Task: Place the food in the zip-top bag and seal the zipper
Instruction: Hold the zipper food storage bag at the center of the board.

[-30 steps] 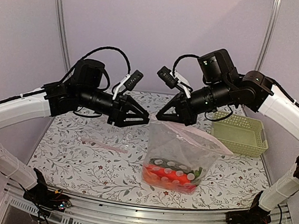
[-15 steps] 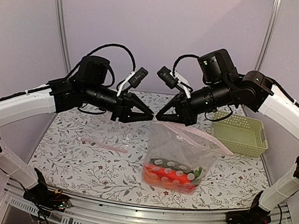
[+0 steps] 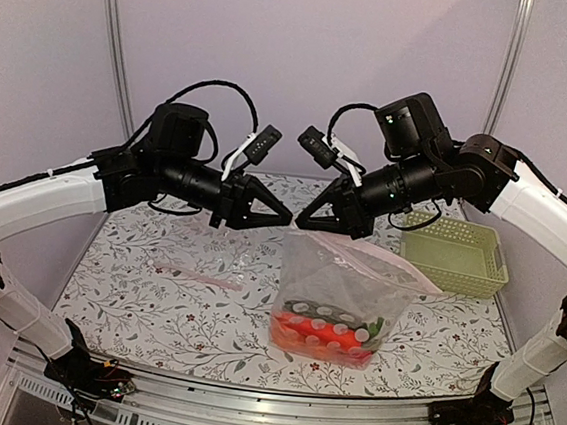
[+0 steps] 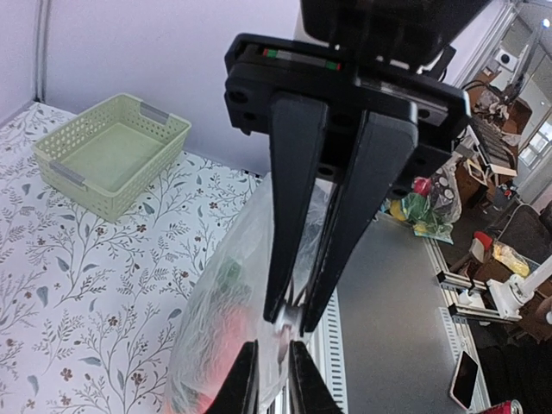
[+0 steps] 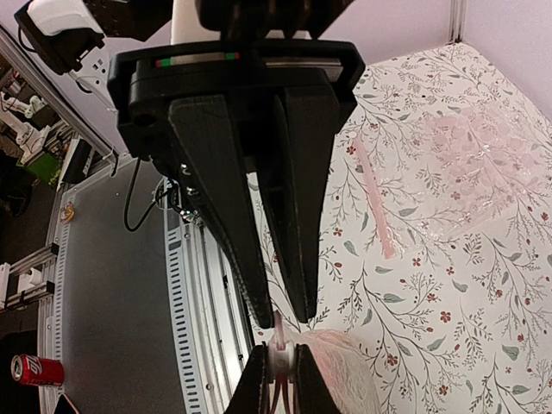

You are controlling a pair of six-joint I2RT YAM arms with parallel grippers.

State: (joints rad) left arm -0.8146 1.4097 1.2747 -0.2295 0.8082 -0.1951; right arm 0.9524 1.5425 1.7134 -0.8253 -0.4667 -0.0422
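Note:
The zip-top bag (image 3: 341, 288) hangs upright over the table's middle. The food (image 3: 322, 335), red-orange and dark green pieces, lies in its bottom. The pinkish zipper (image 3: 380, 257) runs along its top edge. My right gripper (image 3: 300, 224) holds the bag's upper left corner. In the right wrist view it (image 5: 279, 349) is shut on the white slider (image 5: 280, 360). My left gripper (image 3: 288, 220) meets it tip to tip. Its fingers (image 5: 259, 293) flank the strip's free end with a narrow gap either side. In the left wrist view the left gripper (image 4: 273, 349) has bag film between its jaws, below the slider (image 4: 293, 319).
A pale yellow-green lattice basket (image 3: 455, 254) stands at the back right, also visible in the left wrist view (image 4: 112, 155). A second clear bag (image 3: 209, 261) with a pink strip (image 5: 375, 211) lies flat on the floral tablecloth at the left.
My left arm has barely moved beside the bag's top corner and its jaws have narrowed from wide to almost closed. The right gripper and the bag have stayed put.

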